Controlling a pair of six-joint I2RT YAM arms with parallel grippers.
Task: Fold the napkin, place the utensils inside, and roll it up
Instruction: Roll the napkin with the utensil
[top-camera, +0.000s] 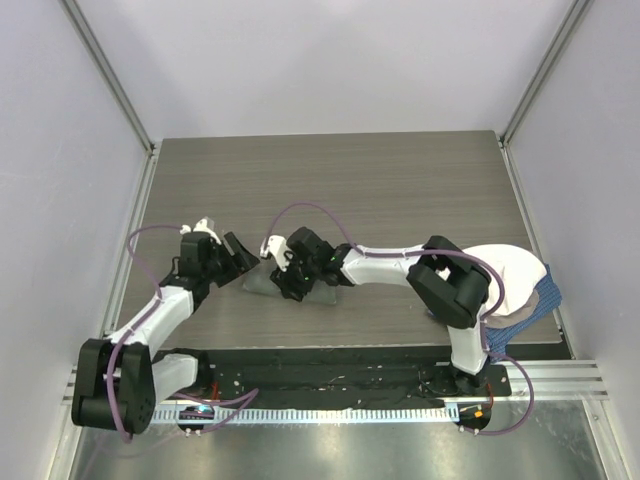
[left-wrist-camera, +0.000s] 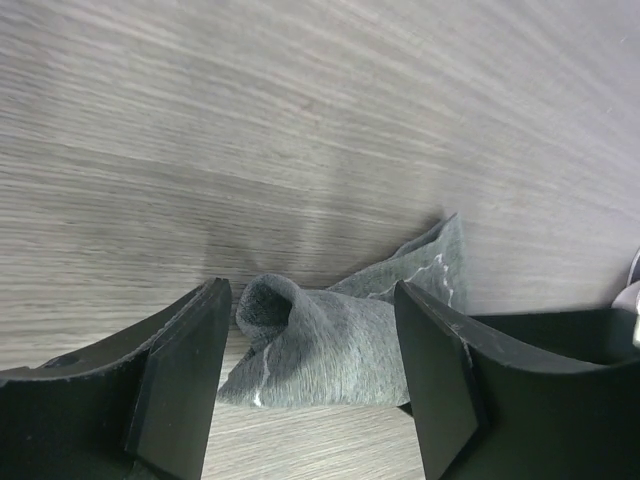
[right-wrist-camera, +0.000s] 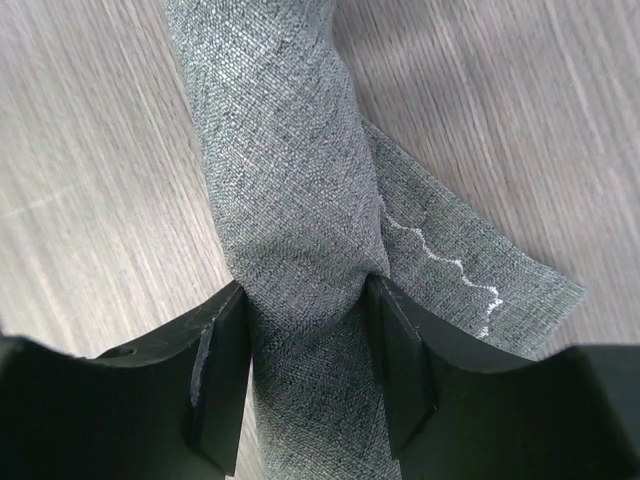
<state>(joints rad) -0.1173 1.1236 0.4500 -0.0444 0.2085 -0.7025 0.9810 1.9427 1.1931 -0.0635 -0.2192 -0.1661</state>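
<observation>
A: Bench (top-camera: 400, 180) first. What's lying on it?
B: Two spare cloths are sitting at the right edge, partly under the right arm (top-camera: 450, 285): a cream cloth (top-camera: 505, 265) and a blue checked cloth (top-camera: 530, 305). Not ours.
A: And the napkin?
B: The napkin (right-wrist-camera: 290, 150) is lying mid-bench, toward the near edge, as a grey-green roll betw. the two grippers. The fork isn't showing anywhere. Prob. inside the roll, can't confirm.
A: Right gripper?
B: The right gripper (right-wrist-camera: 305, 295) is straddling the roll partway along. Its fingers (right-wrist-camera: 220, 360) are pressing both sides and the cloth is necking in betw. them, so it's gripping the napkin.
A: Left?
B: The left gripper (left-wrist-camera: 312, 295) is standing wide at the roll's open end. The end is sitting betw. the fingers; neither one seems to be touching it.
A: Handling?
B: Thin, soft, light, floppy. A hemmed flap (right-wrist-camera: 470, 270) w/ pale zigzag stitching is sticking out beside the roll. I'm guessing it'll unroll if let go carelessly. Best hold: across the roll's full thickness, trapping that flap, not by a corner.
</observation>
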